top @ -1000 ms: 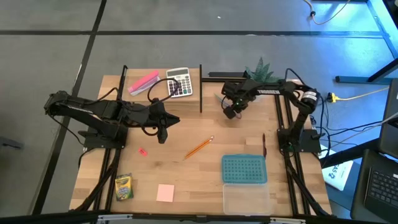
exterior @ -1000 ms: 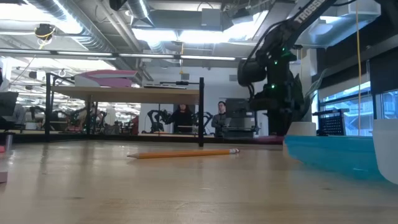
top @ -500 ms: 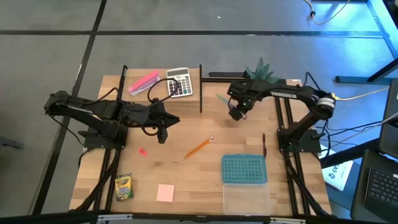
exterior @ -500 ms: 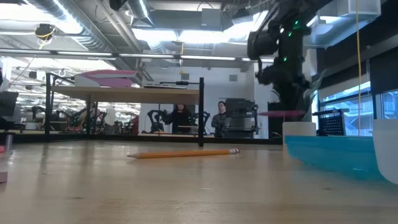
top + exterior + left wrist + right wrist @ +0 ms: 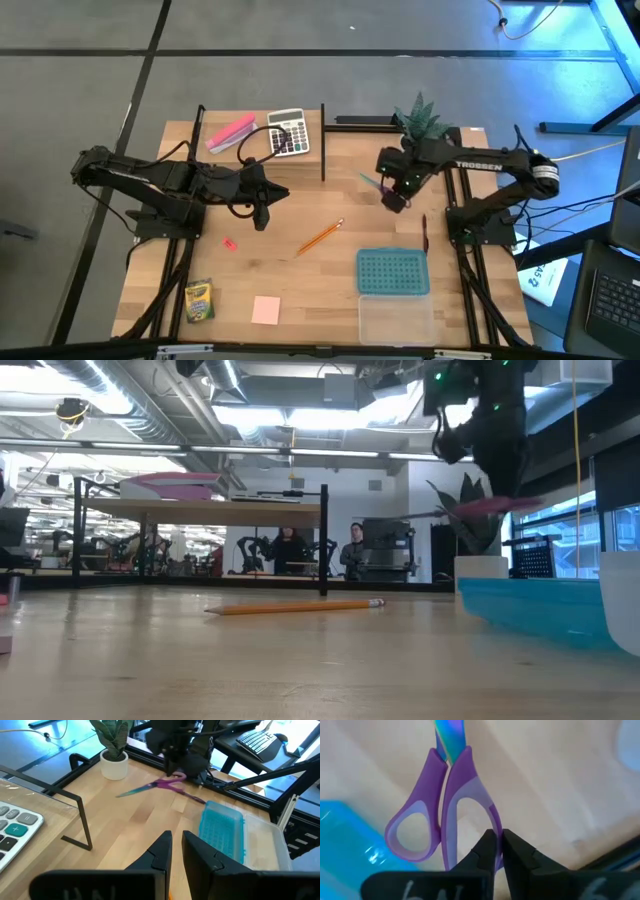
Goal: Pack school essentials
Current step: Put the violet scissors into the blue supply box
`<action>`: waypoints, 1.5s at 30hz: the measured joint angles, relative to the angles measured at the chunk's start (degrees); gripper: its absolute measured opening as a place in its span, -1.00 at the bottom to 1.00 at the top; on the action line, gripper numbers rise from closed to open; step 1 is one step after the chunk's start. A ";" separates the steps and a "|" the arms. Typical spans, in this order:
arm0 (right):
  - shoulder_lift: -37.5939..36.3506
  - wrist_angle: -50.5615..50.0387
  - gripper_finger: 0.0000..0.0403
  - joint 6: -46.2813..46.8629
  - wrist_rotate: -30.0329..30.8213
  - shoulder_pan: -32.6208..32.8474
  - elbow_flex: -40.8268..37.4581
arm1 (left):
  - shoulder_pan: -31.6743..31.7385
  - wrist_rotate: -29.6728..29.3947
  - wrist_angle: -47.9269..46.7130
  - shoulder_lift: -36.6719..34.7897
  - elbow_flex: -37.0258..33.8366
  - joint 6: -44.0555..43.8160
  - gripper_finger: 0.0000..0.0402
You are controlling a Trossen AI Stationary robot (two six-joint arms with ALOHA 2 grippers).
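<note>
The right claw [image 5: 393,199] is pinched on one handle loop of the purple-handled scissors [image 5: 374,183], holding them in the air above the bench [image 5: 300,290]. In the low view the scissors [image 5: 478,507] hang level, clear of the wood and higher than the rim of the blue perforated tray [image 5: 540,605]. From above, this claw sits on the far side of the tray [image 5: 393,272], between it and the small potted plant [image 5: 421,116] at the back edge. In the right wrist view the dark fingers [image 5: 487,851] are pressed together around the purple handle [image 5: 460,805], with the iridescent blades pointing away.

The left claw [image 5: 264,208] waits on the other side of the bench, well apart from the tray, its fingers [image 5: 162,851] nearly together and holding nothing.

The orange pencil [image 5: 320,237] lies on the wood just beyond the tray's far left corner, between the two claws. The tiny red piece [image 5: 228,242] lies farther left of the pencil. The crayon box [image 5: 199,300] and the square pink notepad [image 5: 266,310] rest near the front edge, left of the tray. A clear lid [image 5: 396,320] lies just in front of the tray. The calculator [image 5: 287,133] and the long pink block [image 5: 230,132] sit at the back left.
</note>
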 joint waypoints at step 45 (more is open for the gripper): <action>-5.85 7.51 -0.84 21.27 -2.02 48.14 0.07 | -6.88 18.06 23.37 18.47 -0.02 16.25 -0.81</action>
